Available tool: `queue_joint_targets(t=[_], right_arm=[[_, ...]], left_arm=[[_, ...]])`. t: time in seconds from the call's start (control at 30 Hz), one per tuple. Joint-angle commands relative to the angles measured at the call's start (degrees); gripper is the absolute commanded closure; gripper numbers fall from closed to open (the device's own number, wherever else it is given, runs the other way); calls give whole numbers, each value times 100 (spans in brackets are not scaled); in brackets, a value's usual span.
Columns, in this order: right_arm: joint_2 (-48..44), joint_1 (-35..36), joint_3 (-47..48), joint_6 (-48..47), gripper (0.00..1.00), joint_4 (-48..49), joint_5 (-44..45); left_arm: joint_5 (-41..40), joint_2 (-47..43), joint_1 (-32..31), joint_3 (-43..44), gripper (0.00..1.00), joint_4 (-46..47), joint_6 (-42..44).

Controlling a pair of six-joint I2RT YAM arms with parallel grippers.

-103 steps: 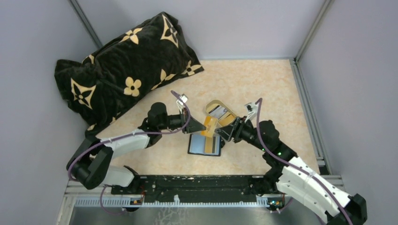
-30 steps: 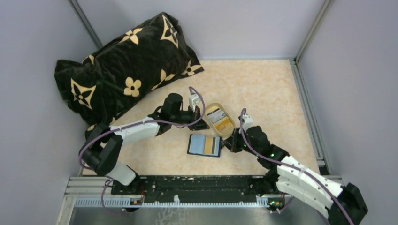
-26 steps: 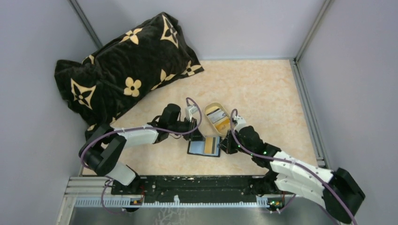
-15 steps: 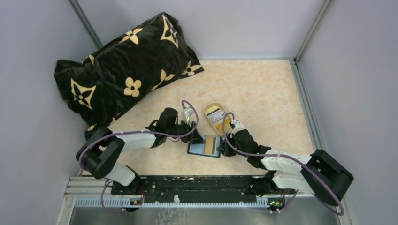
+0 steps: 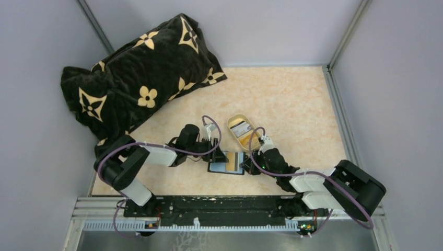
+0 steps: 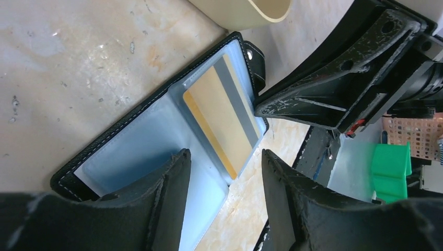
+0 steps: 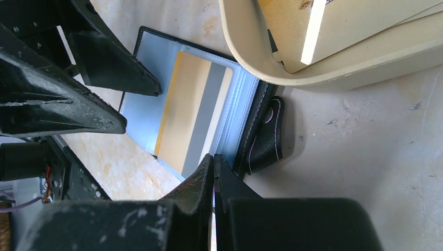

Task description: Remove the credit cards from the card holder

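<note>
The left end effector point(image 6: 223, 158), jaws part-open and empty, stands over the open card holder point(image 6: 125, 154) lying flat on the counter point(image 6: 78, 63), its orange-yellow credit card point(image 7: 180, 112) still pocketed, with the empty, closed right end effector point(image 7: 213, 163) at its edge.

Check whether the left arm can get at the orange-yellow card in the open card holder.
Probably yes. The left gripper is open over the card holder, with the orange-yellow card showing between its fingers. The shut right gripper sits at the holder's edge, beside the card, not over it.
</note>
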Motion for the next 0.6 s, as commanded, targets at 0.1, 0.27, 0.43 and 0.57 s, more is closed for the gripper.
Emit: queue_joint_targets(t=[0.1, 0.27, 0.43, 0.57], right_arm=[[129, 54, -63, -56, 100, -205, 79], [188, 53, -33, -61, 100, -209, 49], [229, 54, -40, -52, 100, -167, 32], [279, 53, -33, -44, 100, -152, 30]], left_arm=[[-528, 117, -200, -130, 41, 4, 81], [-365, 568, -394, -160, 41, 766, -270], [-146, 910, -439, -186, 54, 1398, -612], [-117, 961, -439, -190, 68, 1414, -651]])
